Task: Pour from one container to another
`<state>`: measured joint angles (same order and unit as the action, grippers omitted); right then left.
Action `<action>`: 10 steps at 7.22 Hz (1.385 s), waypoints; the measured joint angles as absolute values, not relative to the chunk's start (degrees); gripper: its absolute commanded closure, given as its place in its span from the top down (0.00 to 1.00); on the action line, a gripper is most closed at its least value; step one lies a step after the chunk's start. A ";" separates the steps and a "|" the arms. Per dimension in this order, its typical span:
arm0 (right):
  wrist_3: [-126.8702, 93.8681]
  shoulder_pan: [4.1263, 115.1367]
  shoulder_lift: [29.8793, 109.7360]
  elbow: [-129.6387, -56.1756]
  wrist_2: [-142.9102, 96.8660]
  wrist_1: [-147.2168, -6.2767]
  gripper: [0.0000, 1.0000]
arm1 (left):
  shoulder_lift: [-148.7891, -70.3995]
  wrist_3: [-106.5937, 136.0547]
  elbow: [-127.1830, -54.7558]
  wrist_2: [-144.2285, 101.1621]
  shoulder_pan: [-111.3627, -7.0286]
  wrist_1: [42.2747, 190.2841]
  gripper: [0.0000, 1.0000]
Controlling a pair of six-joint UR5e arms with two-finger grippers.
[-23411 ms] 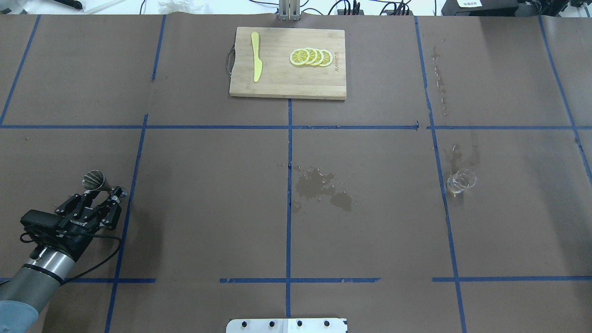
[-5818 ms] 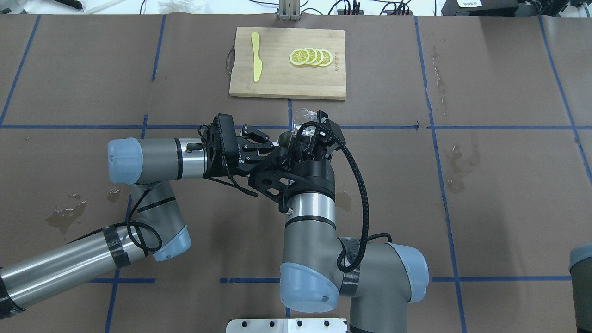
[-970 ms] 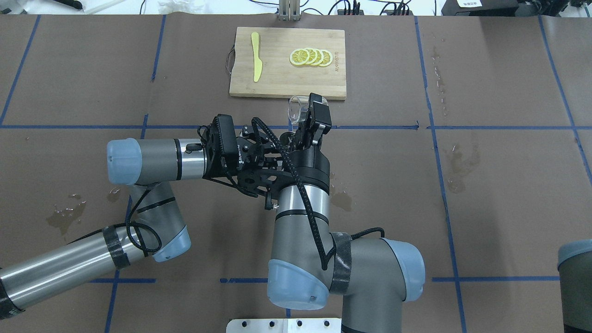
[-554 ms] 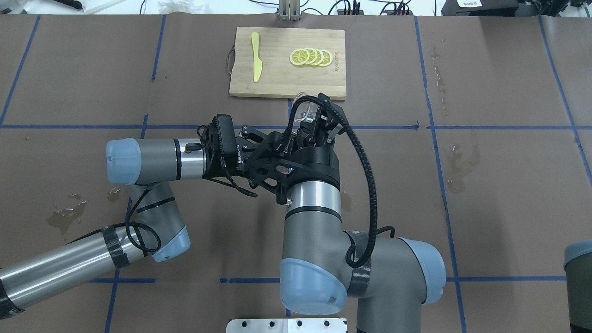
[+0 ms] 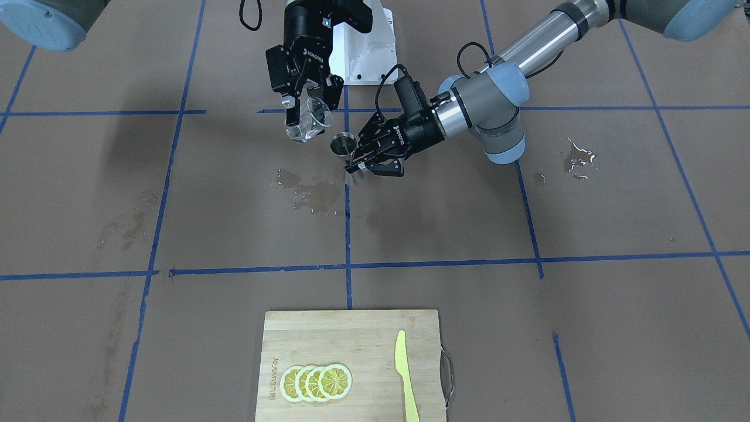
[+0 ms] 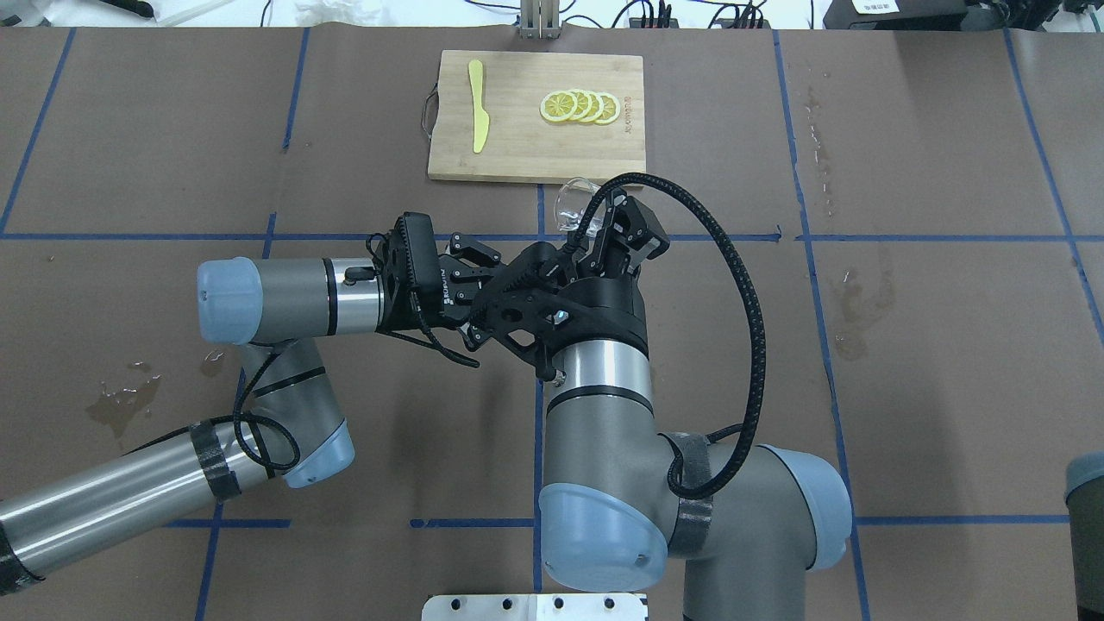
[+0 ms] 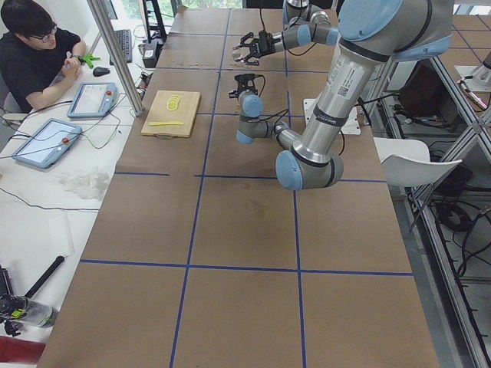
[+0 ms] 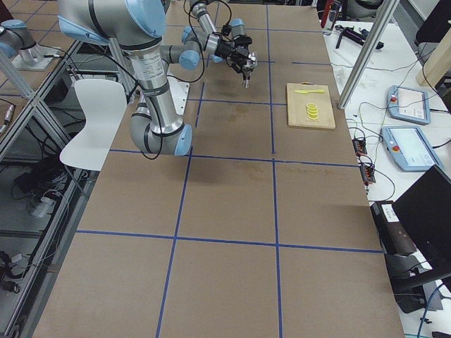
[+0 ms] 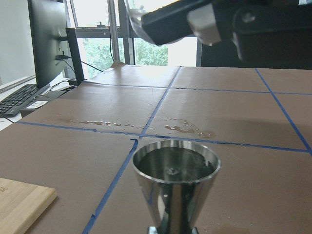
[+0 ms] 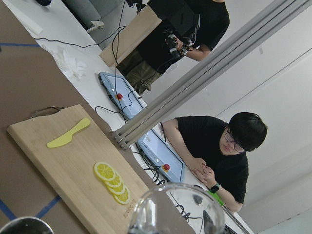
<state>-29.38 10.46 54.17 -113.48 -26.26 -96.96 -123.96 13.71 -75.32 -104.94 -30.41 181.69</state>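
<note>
Glass cup [image 5: 306, 126], clear, is left of centre in the view facing the robot. It is tipped on a slant, with its rim turned toward a metal jigger [image 5: 343, 144]. The right gripper [image 5: 304, 108] reaches the cup nearly level from behind, its two fingers closed on the cup's sides. The metal jigger is just right of the cup and slightly lower, not touching it. It stands upright with its open mouth up, held off the table [image 5: 527, 328]. The left gripper [image 5: 358, 164] lies level, its arm entering from the right, fingers pinched on the jigger's narrow waist.

Below both, a wet patch [image 5: 310, 196] darkens the brown paper. Farther right lies a smaller puddle [image 5: 577, 157]. At the near edge, a wooden cutting board [image 5: 363, 346] carries four lemon slices [image 5: 316, 382] on its left and a yellow knife [image 5: 404, 375] on its right.
</note>
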 measured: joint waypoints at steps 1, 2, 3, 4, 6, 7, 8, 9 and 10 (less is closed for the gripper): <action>-29.40 10.46 54.35 -113.50 -26.27 -96.95 0.00 | -123.83 13.71 -75.50 -104.94 -30.51 181.71 0.00; -29.36 10.53 54.43 -113.49 -26.28 -96.95 0.00 | -123.42 13.73 -76.04 -104.94 -30.88 181.71 0.00; -29.26 10.80 54.49 -113.48 -26.28 -96.96 0.00 | -122.57 13.77 -76.97 -104.94 -31.63 181.73 0.00; -29.14 11.20 54.54 -113.47 -26.28 -97.00 0.00 | -121.36 13.87 -78.25 -104.94 -32.59 181.79 0.00; -29.04 11.58 54.68 -113.47 -26.28 -97.01 0.00 | -118.28 14.25 -80.84 -104.94 -35.03 182.02 0.00; -29.07 11.58 54.84 -113.47 -26.28 -96.99 0.00 | -116.34 14.35 -82.09 -104.94 -36.67 182.12 0.00; -29.08 11.60 55.02 -113.47 -26.28 -96.99 0.00 | -113.70 14.46 -83.73 -104.94 -38.25 182.31 0.00; -29.09 11.60 55.20 -113.47 -26.28 -96.97 0.00 | -110.18 14.64 -85.73 -104.94 -39.62 183.07 0.00; -29.13 11.60 55.28 -113.48 -26.28 -96.95 0.00 | -105.92 15.11 -87.38 -104.57 -40.63 185.26 0.00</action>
